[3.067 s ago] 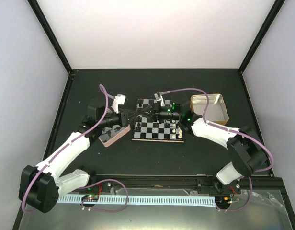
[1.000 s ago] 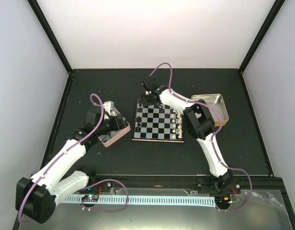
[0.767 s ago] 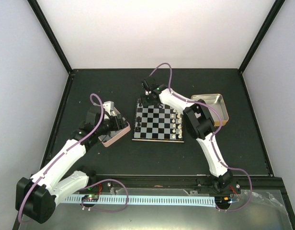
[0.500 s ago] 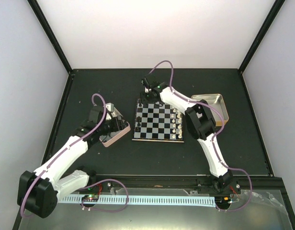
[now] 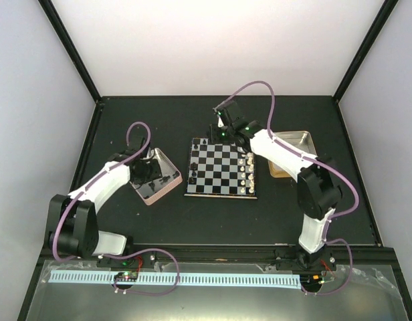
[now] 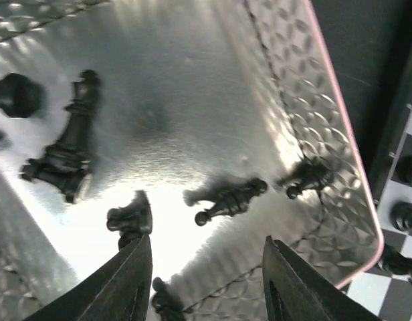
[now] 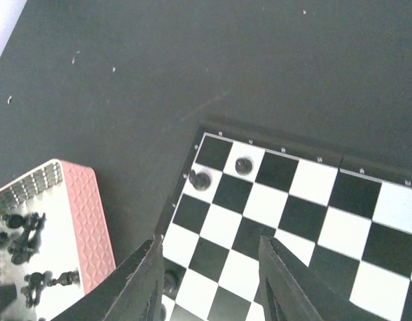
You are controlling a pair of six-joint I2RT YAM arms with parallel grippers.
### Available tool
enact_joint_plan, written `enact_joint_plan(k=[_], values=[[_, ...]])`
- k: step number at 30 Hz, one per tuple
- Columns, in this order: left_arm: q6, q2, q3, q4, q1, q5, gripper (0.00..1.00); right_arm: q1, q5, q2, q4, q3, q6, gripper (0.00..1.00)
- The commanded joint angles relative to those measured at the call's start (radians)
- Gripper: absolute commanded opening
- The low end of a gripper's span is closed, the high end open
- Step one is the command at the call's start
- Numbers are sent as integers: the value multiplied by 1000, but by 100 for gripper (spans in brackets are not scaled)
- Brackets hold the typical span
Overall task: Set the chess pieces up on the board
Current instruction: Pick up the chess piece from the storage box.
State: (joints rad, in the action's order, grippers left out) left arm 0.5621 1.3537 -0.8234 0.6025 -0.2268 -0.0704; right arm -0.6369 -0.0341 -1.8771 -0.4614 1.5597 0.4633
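Note:
The board [image 5: 221,168] lies mid-table, also seen in the right wrist view [image 7: 286,200]. Tiny black chess pieces stand near its far-left corner [image 7: 200,179] [image 7: 243,165], and another [image 7: 169,281] stands further along the left edge. My right gripper [image 7: 209,238] [image 5: 220,132] hovers open above that corner, nothing between its fingers. My left gripper [image 6: 207,237] [image 5: 150,174] hovers above the pink-rimmed tin [image 5: 167,188], open and empty. A black piece [image 6: 226,199] lies just ahead of its jaws. Another piece [image 6: 129,217] lies by the left fingertip [image 6: 144,244]. More lie further off [image 6: 65,154] [image 6: 306,177].
White pieces [image 5: 247,175] line the board's right edge. A gold-rimmed tin [image 5: 305,142] sits right of the board, partly under the right arm. The pink tin's wall [image 6: 326,120] runs close to the board's left edge [image 6: 406,200].
My right gripper has opened, risen and drifted right from the board's far-left corner. The left arm has drawn back left over the pink tin, and its jaws have narrowed.

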Motion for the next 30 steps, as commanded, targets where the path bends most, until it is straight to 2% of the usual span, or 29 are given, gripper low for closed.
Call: enact_joint_plan(k=[1,7,11,19,25,30], values=[[28,5,-25,29,65,10,47,7,-34,71,59,-116,32,40],[39,92,-57,-16,152,22,49,6,-81,164,92,-219,59,39],[3,187,-125,20,175,53,47,5,-106,218,111,-276,79,38],[-101,293,-176,42,208,19,45,5,-161,303,151,-386,104,37],[-128,352,-184,40,210,-32,32,6,-170,319,145,-417,104,36],[-128,360,-168,41,210,-36,27,6,-177,333,151,-424,113,35]])
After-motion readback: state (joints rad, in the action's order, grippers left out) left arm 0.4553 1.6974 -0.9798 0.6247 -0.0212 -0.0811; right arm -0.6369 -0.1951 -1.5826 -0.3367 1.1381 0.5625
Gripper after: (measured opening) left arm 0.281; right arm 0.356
